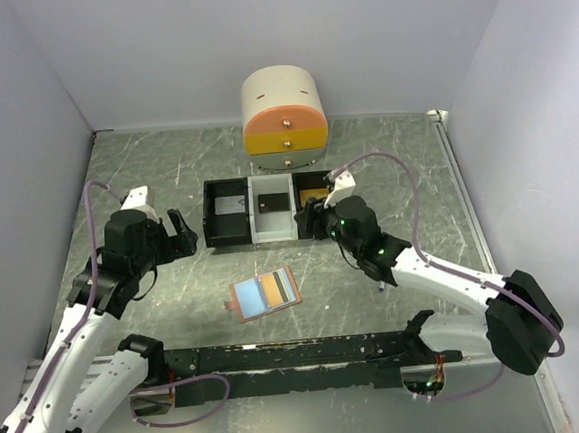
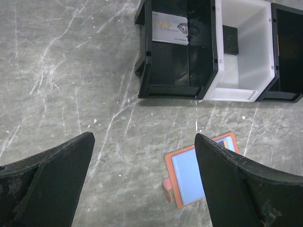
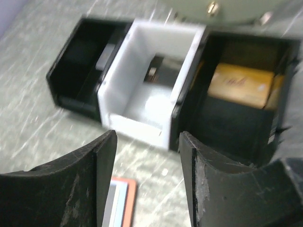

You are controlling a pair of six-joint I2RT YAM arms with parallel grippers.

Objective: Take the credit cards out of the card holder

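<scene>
The card holder (image 1: 266,294) lies open and flat on the table (image 1: 146,178), light blue lining up. In the top view it sits at about 4 o'clock from the left gripper (image 1: 185,235) and 7 o'clock from the right gripper (image 1: 308,218), apart from both.

The left gripper's jaws are spread wide and empty. The right gripper's jaws stand partly apart with nothing between them, hovering at the near rim of the trays (image 1: 214,240).

A grey card (image 2: 170,27) lies in the left black tray, a black card (image 2: 230,40) in the white middle one, and an orange-gold card (image 3: 241,85) in the right black one.

A drawer unit (image 1: 284,122) stands just beside the trays at 12 o'clock. Bare table shows at 9 o'clock of the trays. The dark base rail (image 1: 290,355) lies at 6 o'clock of the holder.
</scene>
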